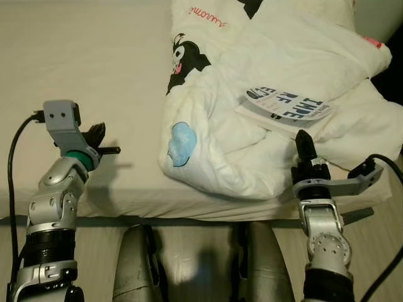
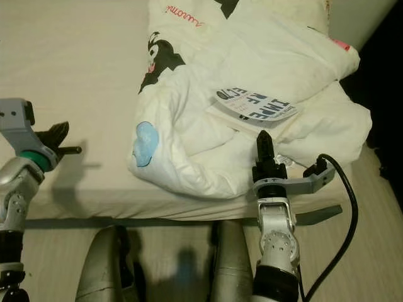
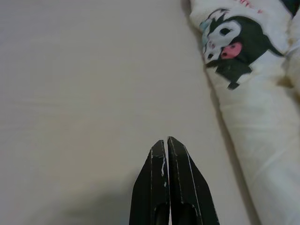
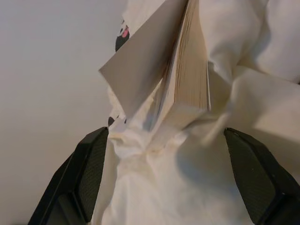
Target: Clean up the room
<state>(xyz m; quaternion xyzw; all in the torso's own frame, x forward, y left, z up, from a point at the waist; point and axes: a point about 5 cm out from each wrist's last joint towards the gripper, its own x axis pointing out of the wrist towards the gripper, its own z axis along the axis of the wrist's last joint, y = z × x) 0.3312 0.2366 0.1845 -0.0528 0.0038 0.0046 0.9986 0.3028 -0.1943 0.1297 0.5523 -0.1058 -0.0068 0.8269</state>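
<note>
Head stereo pair steeply downward over bed; wrist views close, both sharing the duvet

a home bedroom: beige-sheeted bed, rumpled cartoon-print duvet, a book on it

My feeds run dim, warm-tinted — light soft, from above. Left arm throws soft shadow onto bed. White duvet brightest, near washed out. Far right corner falls to black. Right wrist view soft, book edges blurred — left wrist view sharper.
</note>
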